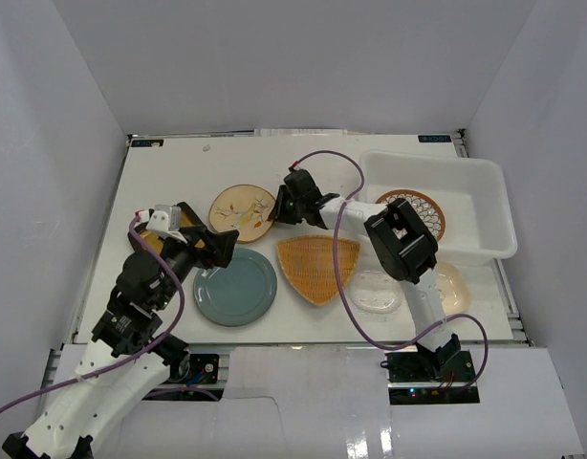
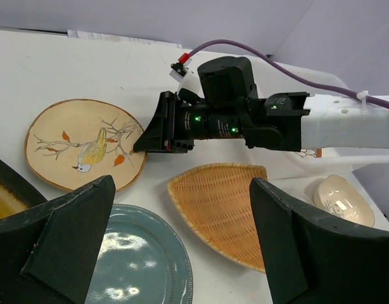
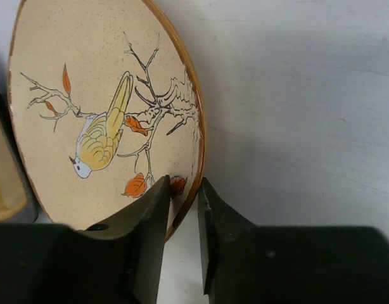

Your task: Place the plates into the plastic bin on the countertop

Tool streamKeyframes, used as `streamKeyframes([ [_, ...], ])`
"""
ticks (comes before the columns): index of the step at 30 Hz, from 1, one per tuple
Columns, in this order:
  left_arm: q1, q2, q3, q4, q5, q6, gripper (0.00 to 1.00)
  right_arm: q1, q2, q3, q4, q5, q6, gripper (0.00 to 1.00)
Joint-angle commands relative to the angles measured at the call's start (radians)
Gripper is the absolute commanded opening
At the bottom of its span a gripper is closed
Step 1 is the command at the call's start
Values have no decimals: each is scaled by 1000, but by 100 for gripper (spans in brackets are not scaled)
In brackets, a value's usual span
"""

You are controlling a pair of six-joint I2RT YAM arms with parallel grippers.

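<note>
My right gripper (image 1: 277, 210) reaches left and its jaws pinch the right rim of the beige round plate (image 1: 241, 212) with a bird drawing; the rim sits between the fingers in the right wrist view (image 3: 182, 183). My left gripper (image 1: 215, 247) is open and empty, high over the upper-left rim of the teal round plate (image 1: 236, 287), left of the orange woven triangular plate (image 1: 317, 266). The plastic bin (image 1: 494, 182) at the right holds the brown-rimmed petal plate (image 1: 418, 206). An amber plate (image 2: 1, 202) is mostly hidden under my left gripper.
A clear plate (image 1: 375, 292) and a cream squarish plate (image 1: 451, 287) lie near the front edge, right of the orange plate. The right arm (image 1: 399, 239) and its purple cable (image 1: 346, 277) cross above them. White walls enclose the countertop (image 1: 179, 172).
</note>
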Motion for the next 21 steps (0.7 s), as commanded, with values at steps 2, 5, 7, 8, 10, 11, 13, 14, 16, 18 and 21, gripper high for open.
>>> streamKeyframes([
  [2,-4,12,0,2,21,-3,98,-34,29,-55,180,4,195,17],
  [5,-4,9,0,2,17,-5,98,-45,22,-93,266,7,252,8],
  [7,-4,4,0,-1,14,-5,98,-49,-26,-131,313,44,284,8],
  [8,-5,1,0,-1,12,-5,98,-52,-49,-139,347,59,283,8],
  [10,-4,-2,0,1,15,-5,98,-57,-134,-147,357,99,269,8],
  [11,-4,-7,0,1,15,-5,98,-60,-168,-147,369,110,257,8],
  [13,-4,-14,0,1,15,-5,98,-74,-262,-135,378,125,209,8],
  [14,-4,-23,0,1,14,-6,98,-80,-291,-130,375,130,192,8],
  [16,-5,-30,-2,1,14,-9,98,-124,-363,-115,331,101,169,8],
  [18,-5,-34,-2,2,27,-13,98,-167,-414,-151,341,37,180,8],
  [21,-7,-46,-2,5,35,-16,98,-262,-558,-290,349,-54,188,8],
])
